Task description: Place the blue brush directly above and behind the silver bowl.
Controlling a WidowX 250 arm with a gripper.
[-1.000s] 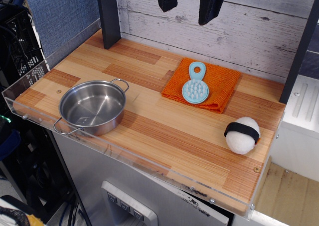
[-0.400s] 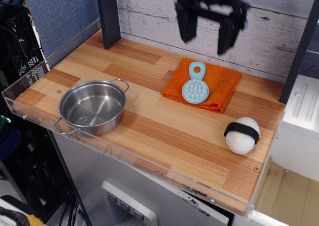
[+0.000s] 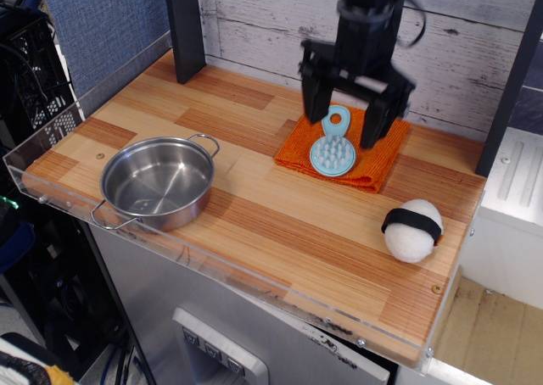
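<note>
The tool [image 3: 344,129] has come down a good way since the earlier frames: a second ago only its two dark finger ends hung at the top edge of the view, a moment ago it was in mid-air in front of the wall, and now it stands low over the orange cloth [image 3: 382,147] at the back of the worktop [image 3: 280,224]. Its two black fingers [image 3: 314,105] are spread wide apart, pinching nothing, one on each side of the brush's handle.

The blue brush [image 3: 333,149] lies flat on the cloth, in the same spot as before, between and just below the finger ends. Its handle with the oval hole points toward the wall and sits in the gap between the fingers; its round bristled head lies nearer the front, just forward of the finger ends. Whether the finger ends touch the cloth cannot be told from this view; they do not touch the brush.

The cloth has not shifted. The silver bowl [image 3: 159,184] stands unmoved near the front left of the worktop, well apart from the tool and the brush, one wire handle toward the back right and the other toward the front left edge. A white ball with a black band [image 3: 412,230] rests to the front right, near the cloth's right corner but apart from it, also where it was. Behind the tool rises the whitewashed plank wall [image 3: 254,29].
</note>
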